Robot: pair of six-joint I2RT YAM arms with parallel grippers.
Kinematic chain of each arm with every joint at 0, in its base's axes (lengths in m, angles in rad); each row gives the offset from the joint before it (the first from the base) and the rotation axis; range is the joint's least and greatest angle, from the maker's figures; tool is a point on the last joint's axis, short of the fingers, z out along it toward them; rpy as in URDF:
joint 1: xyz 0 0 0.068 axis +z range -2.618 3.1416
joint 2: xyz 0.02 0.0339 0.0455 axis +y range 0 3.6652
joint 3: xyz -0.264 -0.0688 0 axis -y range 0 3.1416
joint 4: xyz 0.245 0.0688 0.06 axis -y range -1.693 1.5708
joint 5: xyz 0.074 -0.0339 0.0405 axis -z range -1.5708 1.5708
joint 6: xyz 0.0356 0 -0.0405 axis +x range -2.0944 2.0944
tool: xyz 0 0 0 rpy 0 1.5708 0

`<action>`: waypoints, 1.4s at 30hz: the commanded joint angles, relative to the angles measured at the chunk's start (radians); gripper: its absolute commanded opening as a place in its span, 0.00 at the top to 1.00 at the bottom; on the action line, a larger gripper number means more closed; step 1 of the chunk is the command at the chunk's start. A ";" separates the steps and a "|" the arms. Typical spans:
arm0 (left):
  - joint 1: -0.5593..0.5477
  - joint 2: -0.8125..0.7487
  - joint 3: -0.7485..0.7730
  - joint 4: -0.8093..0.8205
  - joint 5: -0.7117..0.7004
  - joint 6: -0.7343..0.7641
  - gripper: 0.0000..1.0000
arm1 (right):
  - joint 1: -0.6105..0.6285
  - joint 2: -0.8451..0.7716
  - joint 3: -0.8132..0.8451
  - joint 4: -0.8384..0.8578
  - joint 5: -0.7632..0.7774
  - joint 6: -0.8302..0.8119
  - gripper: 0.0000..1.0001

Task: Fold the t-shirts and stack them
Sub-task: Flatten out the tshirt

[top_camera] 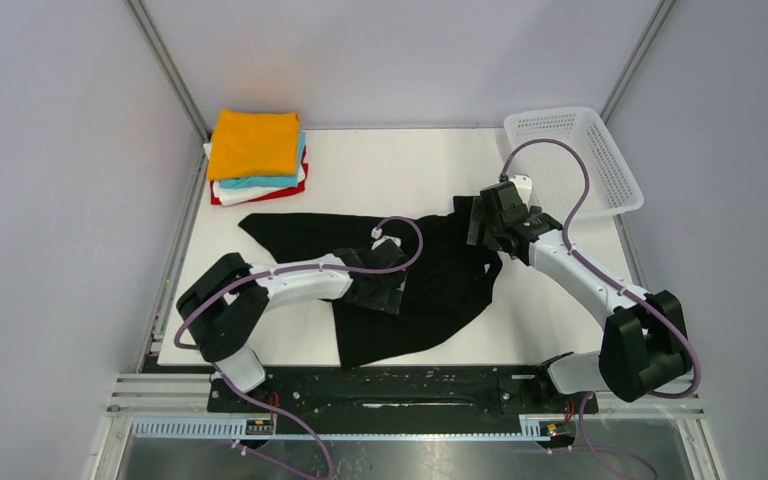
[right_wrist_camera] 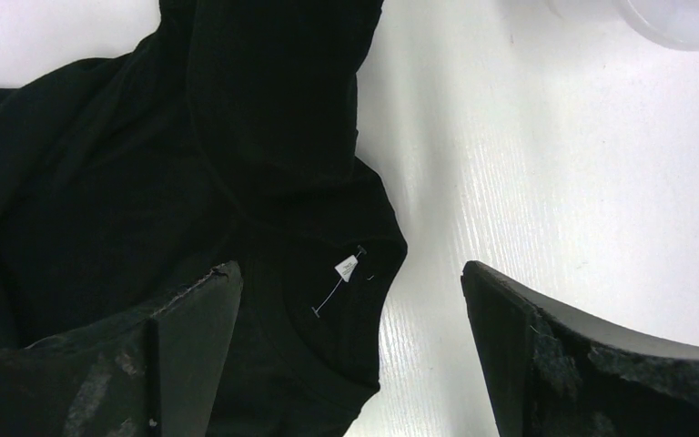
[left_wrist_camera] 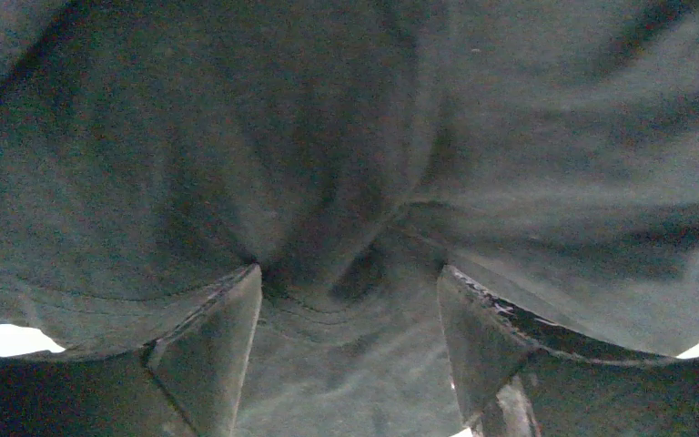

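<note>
A large black t-shirt (top_camera: 440,300) lies crumpled across the middle of the white table (top_camera: 380,170). My left gripper (top_camera: 392,288) sits low on its middle, open; in the left wrist view (left_wrist_camera: 348,273) dark cloth fills the space between and beyond the fingers (left_wrist_camera: 218,337). My right gripper (top_camera: 480,230) hovers open over the shirt's right edge; the right wrist view (right_wrist_camera: 348,270) shows the collar with a small white tag (right_wrist_camera: 347,268) between the spread fingers. A folded stack at the back left has orange (top_camera: 253,143) on top, then turquoise (top_camera: 288,180), white (top_camera: 250,189) and red (top_camera: 222,198).
A white plastic mesh basket (top_camera: 575,117) stands at the back right corner, just behind the right gripper. Grey walls and metal frame posts enclose the table. The arms' bases sit on the black rail at the near edge.
</note>
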 commanded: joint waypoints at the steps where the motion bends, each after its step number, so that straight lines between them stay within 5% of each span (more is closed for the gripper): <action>1: 0.000 0.039 0.054 -0.063 -0.097 -0.038 0.32 | -0.007 -0.042 -0.007 0.022 0.000 0.021 0.01; 13: 0.001 -0.023 0.077 -0.129 -0.261 -0.087 0.73 | -0.016 -0.038 -0.012 0.024 0.001 0.018 0.00; 17: 0.003 -0.035 0.085 -0.139 -0.282 -0.104 1.00 | -0.023 -0.027 -0.008 0.024 0.000 0.018 0.00; 31: 0.109 -0.334 0.063 -0.103 -0.429 -0.108 1.00 | -0.059 0.287 0.263 0.103 -0.048 0.054 0.01; 37: 0.177 -0.420 0.067 -0.079 -0.458 -0.088 1.00 | -0.076 0.483 0.415 -0.020 0.040 0.123 0.03; 40: 0.207 -0.442 0.080 -0.073 -0.474 -0.080 1.00 | -0.096 0.522 0.417 -0.035 0.023 0.159 0.09; 42: 0.228 -0.450 0.088 -0.066 -0.476 -0.071 1.00 | -0.116 0.538 0.418 -0.037 -0.009 0.164 0.30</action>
